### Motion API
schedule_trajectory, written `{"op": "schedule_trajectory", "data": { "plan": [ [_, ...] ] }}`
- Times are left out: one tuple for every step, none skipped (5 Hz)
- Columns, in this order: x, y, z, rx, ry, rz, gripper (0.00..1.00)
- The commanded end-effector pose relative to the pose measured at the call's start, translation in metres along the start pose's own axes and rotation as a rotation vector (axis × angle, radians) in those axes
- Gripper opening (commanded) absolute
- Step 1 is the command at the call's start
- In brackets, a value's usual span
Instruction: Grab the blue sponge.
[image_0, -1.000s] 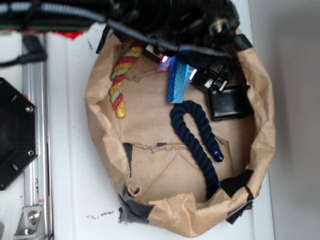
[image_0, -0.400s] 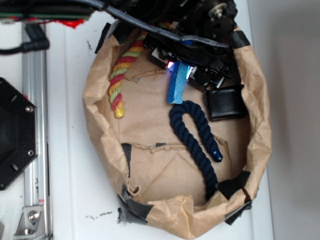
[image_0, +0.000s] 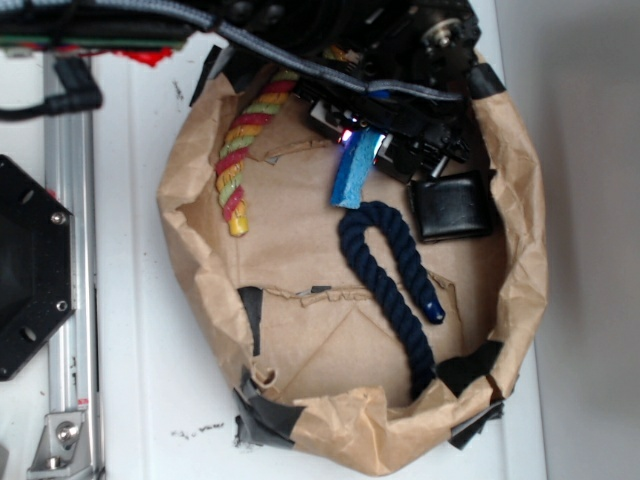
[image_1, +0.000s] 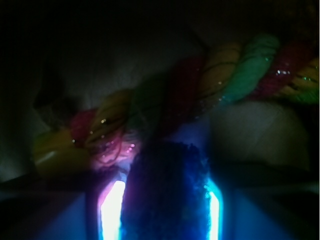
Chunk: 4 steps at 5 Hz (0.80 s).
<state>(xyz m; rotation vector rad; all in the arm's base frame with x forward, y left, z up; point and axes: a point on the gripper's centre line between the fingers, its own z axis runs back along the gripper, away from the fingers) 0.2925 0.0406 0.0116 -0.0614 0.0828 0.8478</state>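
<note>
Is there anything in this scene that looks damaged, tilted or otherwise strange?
Yes. The blue sponge stands tilted on edge, clamped between the jaws of the gripper, not lying flat. The brown paper liner is crumpled and torn, and patched with dark tape along its rim. The ropes and the black wallet look undisturbed.

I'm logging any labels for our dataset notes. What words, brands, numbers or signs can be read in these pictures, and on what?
None can be read.
The blue sponge, the dark rope, the striped rope, the black pouch and the paper bag show no lettering.
The wrist view is too dark and blurred to show any.
</note>
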Motion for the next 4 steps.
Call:
{"op": "schedule_trajectory", "data": {
  "plan": [
    [-0.038,0.003,0.095,-0.138,-0.253,-0.553,0.00],
    [-0.065,-0.007,0.143,-0.166,-0.208,-0.740,0.00],
    [-0.080,-0.015,0.192,-0.121,-0.181,-0.806,0.00],
    [-0.074,-0.010,0.199,-0.146,-0.191,-0.798,0.00]
  ]
}}
